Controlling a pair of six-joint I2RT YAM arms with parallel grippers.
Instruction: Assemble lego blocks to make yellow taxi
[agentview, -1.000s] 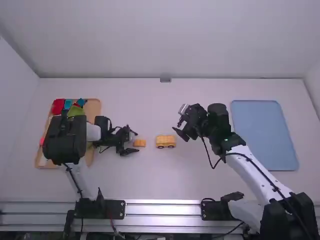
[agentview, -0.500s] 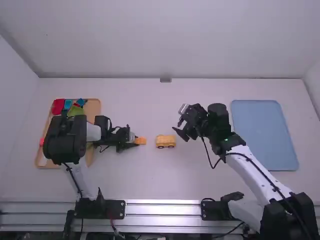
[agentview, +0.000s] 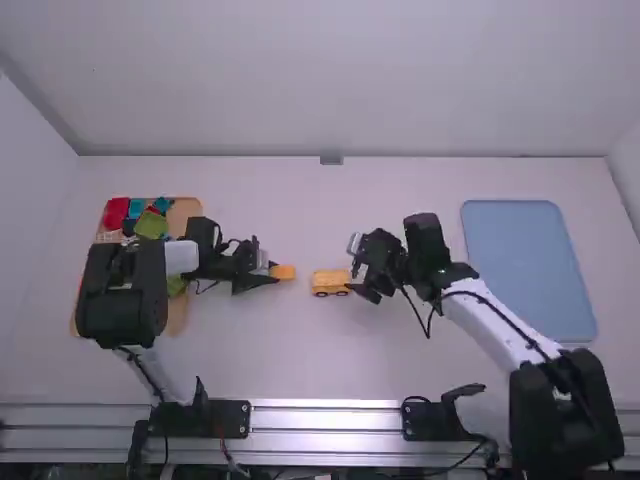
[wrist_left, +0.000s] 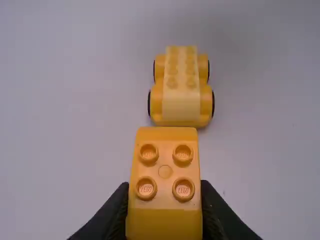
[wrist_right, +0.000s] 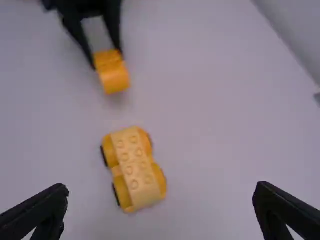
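Block (wrist_left: 165, 172), edges pinched by left tool (agentview: 271, 271); gap to car (agentview: 331, 283).

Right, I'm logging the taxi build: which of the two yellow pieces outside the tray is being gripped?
The four-studded block, clamped in the left claw; the wheeled piece stands ungripped on the table.

The left arm (agentview: 118, 290) hides part of the tray (agentview: 187, 214); the underside of the orange block (wrist_left: 165, 172) is hidden.

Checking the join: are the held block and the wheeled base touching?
Apart: the right wrist view shows table between the block and the wheeled base.
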